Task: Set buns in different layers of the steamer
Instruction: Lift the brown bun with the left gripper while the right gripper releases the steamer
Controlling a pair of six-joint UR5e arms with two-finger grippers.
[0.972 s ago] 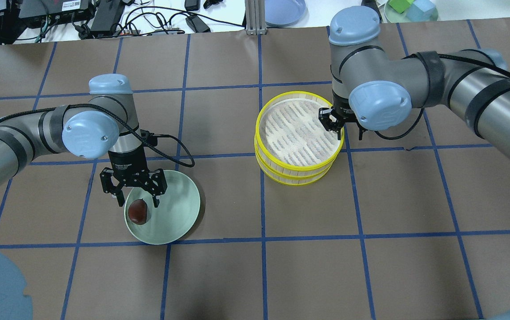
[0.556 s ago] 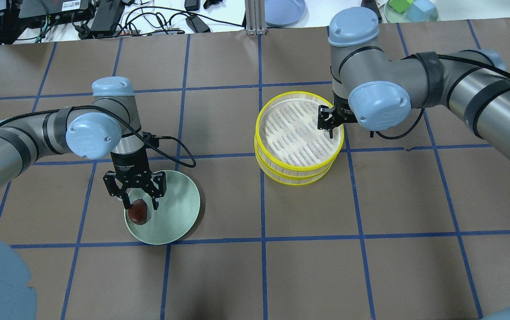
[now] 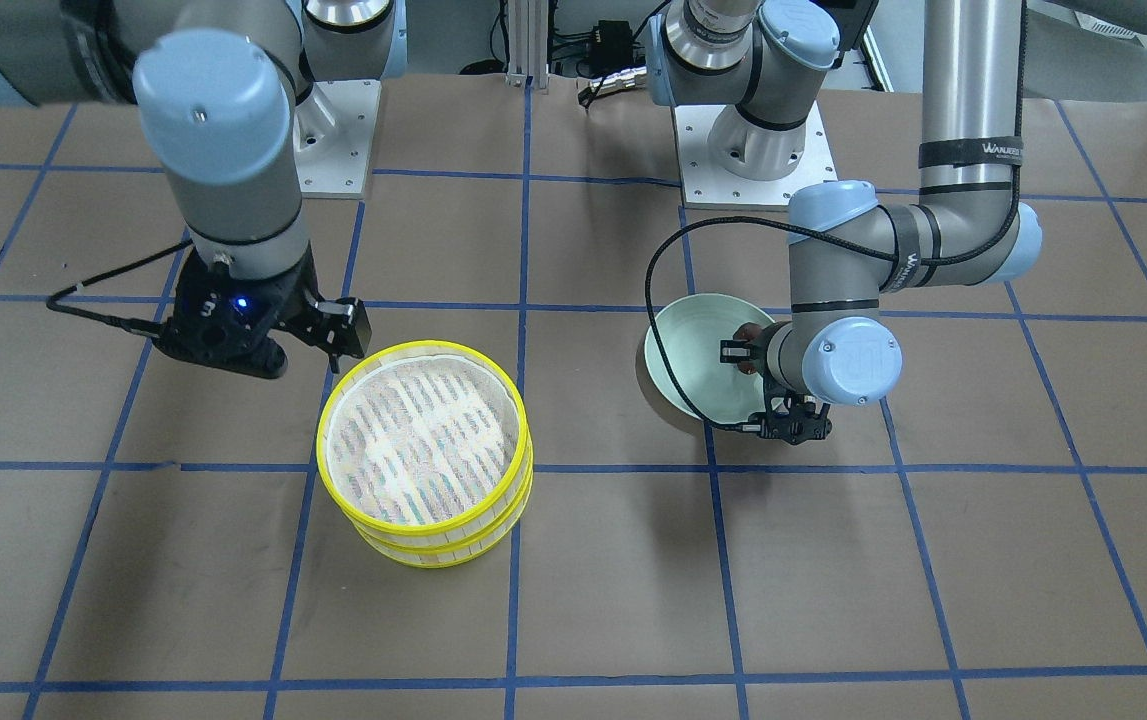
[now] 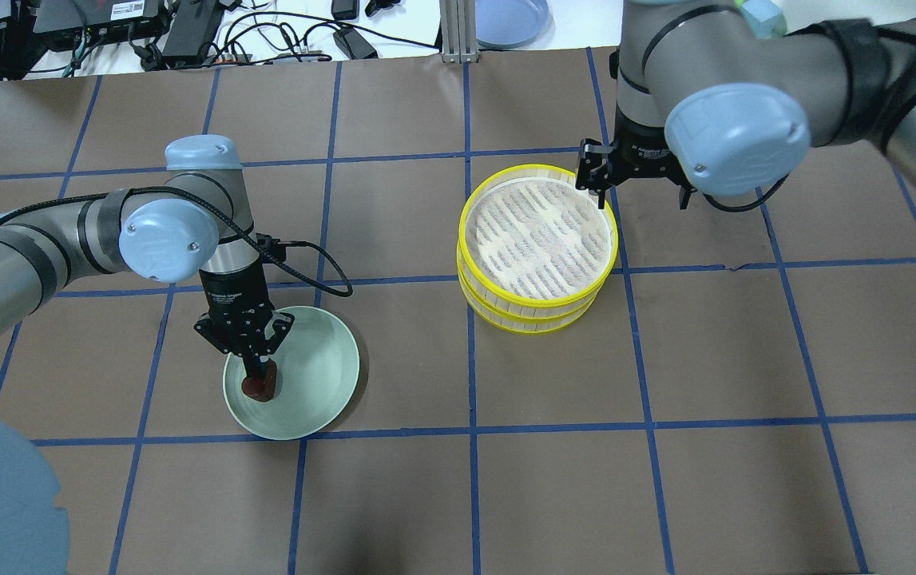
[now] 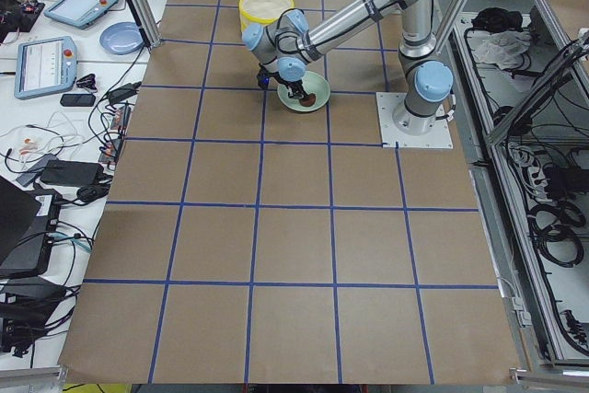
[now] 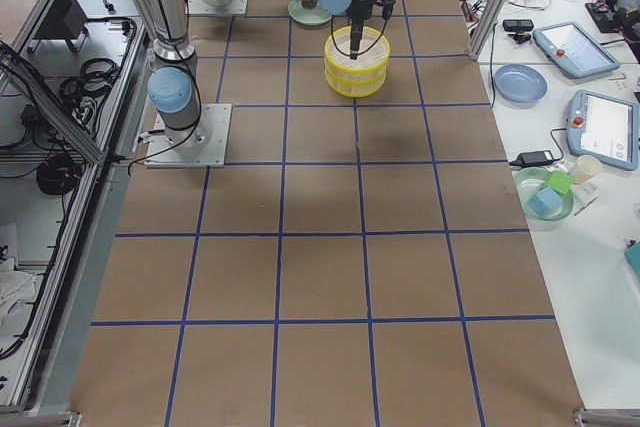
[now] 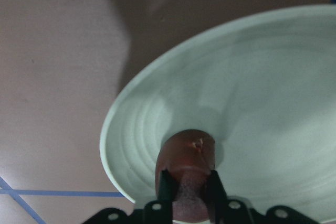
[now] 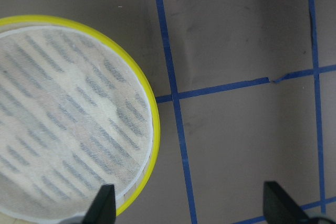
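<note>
Brown-paper bench taped in a blue grid: grasp made on the dark bun, lift not yet begun.

Toward the bench's left end, nearer the robot-side edge, the left gripper (image 4: 259, 377) is clenched on the reddish-brown bun (image 7: 186, 150), which sits low in the pale green plate (image 4: 322, 375). Mid-bench, the top steamer tray (image 4: 463, 231) rests empty on the lower steamer tray (image 4: 533, 327). The right gripper (image 8: 190, 208) hangs spread and empty just past their right-hand rim. No cream-white bun shows; whether it lies in the covered lower tray cannot be told. Next, I judge, comes a lift clear of the plate's rim, a carry across to the top tray, and a gentle release there.
</note>
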